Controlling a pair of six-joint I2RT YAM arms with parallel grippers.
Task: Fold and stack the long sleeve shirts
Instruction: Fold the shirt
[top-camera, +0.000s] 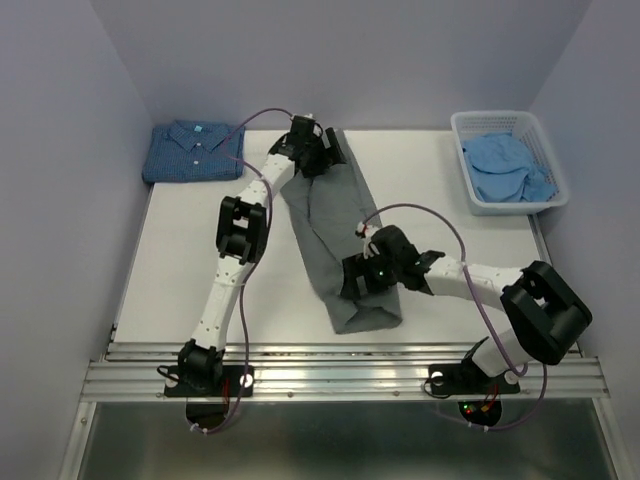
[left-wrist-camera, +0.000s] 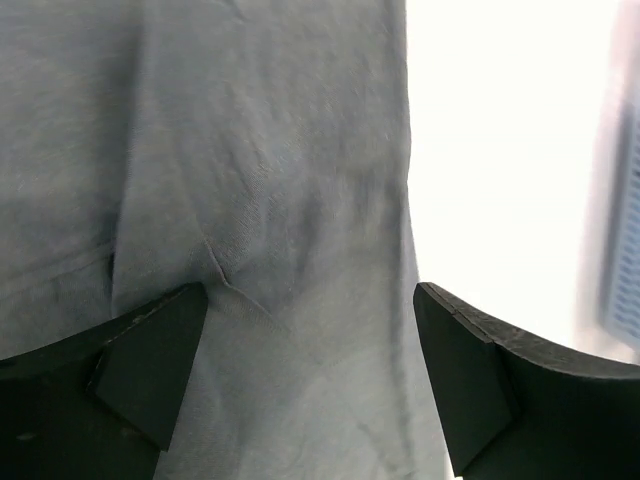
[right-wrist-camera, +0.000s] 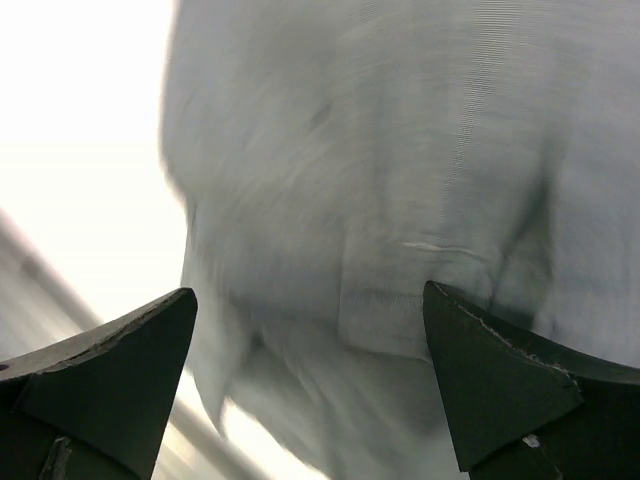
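Observation:
A plain grey long sleeve shirt (top-camera: 335, 220) lies folded into a long strip, running from the far middle of the table toward the near edge. My left gripper (top-camera: 328, 158) hovers open over its far end. In the left wrist view the grey cloth (left-wrist-camera: 270, 150) fills the space under my left gripper (left-wrist-camera: 310, 380), whose jaws stand wide apart on nothing. My right gripper (top-camera: 362, 283) is open over the strip's near end. The right wrist view shows blurred grey cloth (right-wrist-camera: 400, 150) below my right gripper (right-wrist-camera: 310, 390). A dark blue dotted shirt (top-camera: 195, 150) lies folded at the far left.
A white lattice basket (top-camera: 490, 116) at the far right holds a crumpled pale blue shirt (top-camera: 508, 165). The white table (top-camera: 200, 260) ends at a metal rail (top-camera: 340, 365) near the arm bases. Lavender walls close in the left, back and right sides.

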